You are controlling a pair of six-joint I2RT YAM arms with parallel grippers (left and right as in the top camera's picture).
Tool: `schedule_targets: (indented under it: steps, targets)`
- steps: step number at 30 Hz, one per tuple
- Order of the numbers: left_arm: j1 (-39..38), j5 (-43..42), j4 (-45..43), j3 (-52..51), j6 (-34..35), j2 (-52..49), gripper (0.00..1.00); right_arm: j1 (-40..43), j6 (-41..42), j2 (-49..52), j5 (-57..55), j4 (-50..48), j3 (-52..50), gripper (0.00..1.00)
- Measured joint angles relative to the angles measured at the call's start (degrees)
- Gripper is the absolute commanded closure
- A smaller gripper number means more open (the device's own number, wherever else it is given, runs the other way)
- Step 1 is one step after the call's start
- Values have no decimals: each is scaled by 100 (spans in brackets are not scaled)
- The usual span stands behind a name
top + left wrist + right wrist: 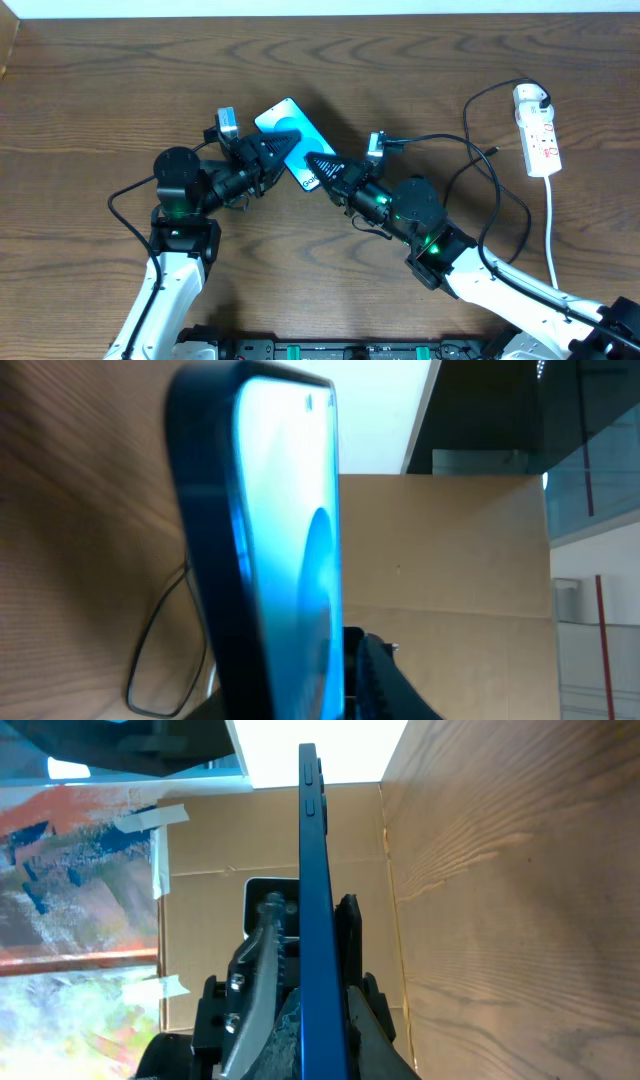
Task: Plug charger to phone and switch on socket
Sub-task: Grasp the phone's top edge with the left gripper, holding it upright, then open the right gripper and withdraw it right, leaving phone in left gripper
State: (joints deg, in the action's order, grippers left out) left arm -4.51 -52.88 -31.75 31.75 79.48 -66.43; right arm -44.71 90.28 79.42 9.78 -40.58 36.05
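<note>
The left end effector sits against the left long edge of the phone, with one finger overlapping the blue screen. I cannot tell whether it is clamped or merely touching. The phone is near the middle of the worktop, between the two arms. Both wrist views show it edge-on, so it seems raised on its side rather than lying flat. The right end effector is pressed together on the phone's lower end, pinching it across its thin body. Further right, the charger trails loosely from a white adapter in the socket, well apart from the phone. The phone is likely stiff, light and slick (glass chips if dropped), so it is best held by its long edges. The cable is limp, so take it just behind the plug tip.
</note>
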Motion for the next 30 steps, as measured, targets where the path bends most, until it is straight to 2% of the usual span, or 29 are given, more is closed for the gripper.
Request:
schedule_targets:
  steps: [5, 9, 17, 22, 25, 30]
  targets:
    - [-22, -2, 17, -24, 0, -2, 92, 2, 83, 0, 4, -15, 4, 99]
    - [-20, 4, -22, -24, 28, -2, 92, 2, 448, 0, 26, -22, 11, 99]
    - [-96, -50, -68, -24, -7, -2, 92, -7, 938, 11, 708, 105, 11, 64]
    - [-122, -81, -31, -24, -55, -2, 93, -24, 975, 7, 935, 461, 26, 53]
    - [-122, -70, 31, -24, -256, -22, 92, -24, 638, -7, 931, 715, 68, 52]
    - [-129, 192, 501, -28, -702, -63, 93, -24, -881, -17, 813, 1145, 87, 45]
